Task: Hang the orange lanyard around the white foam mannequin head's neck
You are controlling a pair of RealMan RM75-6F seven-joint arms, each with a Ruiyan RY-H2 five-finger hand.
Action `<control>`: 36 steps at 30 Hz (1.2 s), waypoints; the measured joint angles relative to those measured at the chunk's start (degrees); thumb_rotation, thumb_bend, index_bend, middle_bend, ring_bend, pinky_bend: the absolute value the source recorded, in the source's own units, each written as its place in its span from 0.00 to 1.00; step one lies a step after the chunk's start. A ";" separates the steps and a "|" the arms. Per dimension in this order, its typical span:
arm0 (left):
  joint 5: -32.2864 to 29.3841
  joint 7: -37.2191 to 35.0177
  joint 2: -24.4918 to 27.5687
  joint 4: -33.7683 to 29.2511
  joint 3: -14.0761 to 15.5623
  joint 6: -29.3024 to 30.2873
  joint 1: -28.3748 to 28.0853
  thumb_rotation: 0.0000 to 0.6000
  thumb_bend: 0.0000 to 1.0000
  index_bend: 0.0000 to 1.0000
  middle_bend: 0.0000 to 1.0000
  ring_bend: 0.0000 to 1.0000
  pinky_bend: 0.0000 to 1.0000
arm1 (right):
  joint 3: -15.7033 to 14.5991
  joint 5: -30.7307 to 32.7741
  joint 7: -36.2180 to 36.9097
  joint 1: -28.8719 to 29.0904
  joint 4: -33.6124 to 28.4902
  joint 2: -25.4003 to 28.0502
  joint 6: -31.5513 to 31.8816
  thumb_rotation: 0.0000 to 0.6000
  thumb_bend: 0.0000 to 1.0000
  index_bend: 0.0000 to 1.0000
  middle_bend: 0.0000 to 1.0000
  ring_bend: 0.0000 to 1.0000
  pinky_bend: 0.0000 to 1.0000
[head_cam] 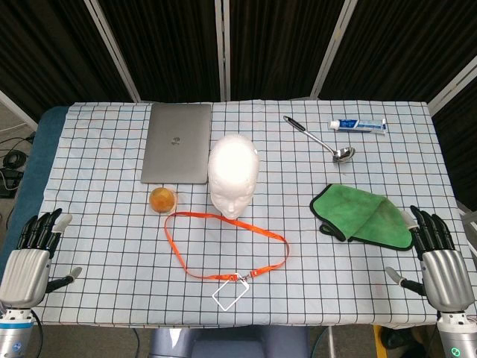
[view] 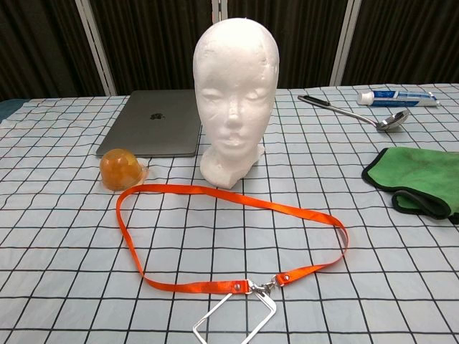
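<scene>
At the near table corners, visible in the head view only, my left hand (head_cam: pixel 30 257) and right hand (head_cam: pixel 440 261) hover released, fingers extended, holding nothing. The orange lanyard (head_cam: pixel 223 242) lies flat in a loop on the checked tablecloth (head_cam: pixel 104 216), just in front of the upright white foam mannequin head (head_cam: pixel 233 175). The chest view resolves the clear badge holder (view: pixel 237 319) clipped to the lanyard and the face details.

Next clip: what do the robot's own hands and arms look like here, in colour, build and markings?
Head view only. The left hand and right hand match: silver-grey metallic ribbed backs, black segmented fingers, pale grey tips on the thumbs and index fingers. Each wrist ends in a light grey cuff with a small blue ring. No cables or sleeves are visible.
</scene>
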 measured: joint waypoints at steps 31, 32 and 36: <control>-7.78 1.52 -3.65 4.17 -2.68 -6.82 -3.50 1.00 0.00 0.00 0.00 0.00 0.00 | 7.24 27.20 -11.58 25.44 1.67 -11.69 -39.88 1.00 0.26 0.43 0.00 0.00 0.00; -8.31 1.60 -3.80 4.32 -2.82 -7.29 -3.73 1.00 0.00 0.00 0.00 0.00 0.00 | 7.57 29.21 -12.94 26.66 2.21 -12.87 -40.71 1.00 0.26 0.43 0.00 0.00 0.00; -9.84 2.04 -4.20 4.72 -3.43 -8.49 -4.54 1.00 0.00 0.00 0.00 0.00 0.00 | 8.50 36.93 -18.17 31.24 4.96 -17.87 -43.00 1.00 0.26 0.43 0.00 0.00 0.00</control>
